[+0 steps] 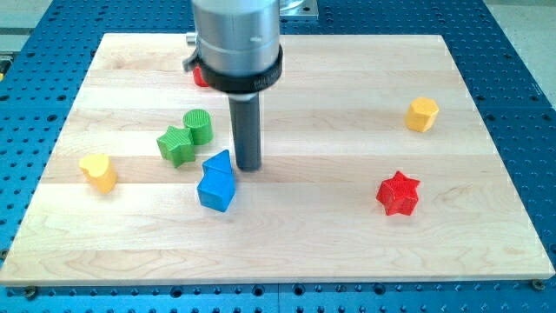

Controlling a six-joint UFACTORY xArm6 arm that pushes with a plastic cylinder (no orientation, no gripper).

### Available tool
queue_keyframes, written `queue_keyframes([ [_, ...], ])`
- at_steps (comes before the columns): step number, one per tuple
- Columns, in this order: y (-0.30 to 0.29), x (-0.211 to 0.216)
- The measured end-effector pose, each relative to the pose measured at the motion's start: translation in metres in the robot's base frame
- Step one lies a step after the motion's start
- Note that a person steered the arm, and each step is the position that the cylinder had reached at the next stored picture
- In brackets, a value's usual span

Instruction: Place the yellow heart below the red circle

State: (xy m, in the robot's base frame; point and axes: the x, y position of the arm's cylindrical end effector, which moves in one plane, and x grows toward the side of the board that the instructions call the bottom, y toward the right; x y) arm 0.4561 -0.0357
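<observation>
The yellow heart (98, 171) lies near the board's left edge. The red circle (200, 76) is at the view's top, mostly hidden behind the arm's grey body; only a red sliver shows. My tip (248, 167) rests on the board near the middle, just right of the blue triangle (219, 163), which touches the blue cube (215, 191) below it. The tip is far to the right of the yellow heart and well below the red circle.
A green star (176, 144) and a green cylinder (198, 126) sit together left of the rod. A yellow hexagon (422, 114) is at the right, a red star (399, 193) at the lower right. The wooden board (347, 243) lies on a blue perforated table.
</observation>
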Motion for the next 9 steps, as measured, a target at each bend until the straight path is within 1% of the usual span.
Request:
queue_keyframes([
  [1, -0.037, 0.0],
  [2, -0.034, 0.043],
  [3, -0.08, 0.048],
  [4, -0.145, 0.082],
  [5, -0.178, 0.066],
  [6, -0.2, -0.004],
  [7, -0.206, -0.007],
  [8, -0.251, -0.034],
  [9, -0.229, -0.076],
])
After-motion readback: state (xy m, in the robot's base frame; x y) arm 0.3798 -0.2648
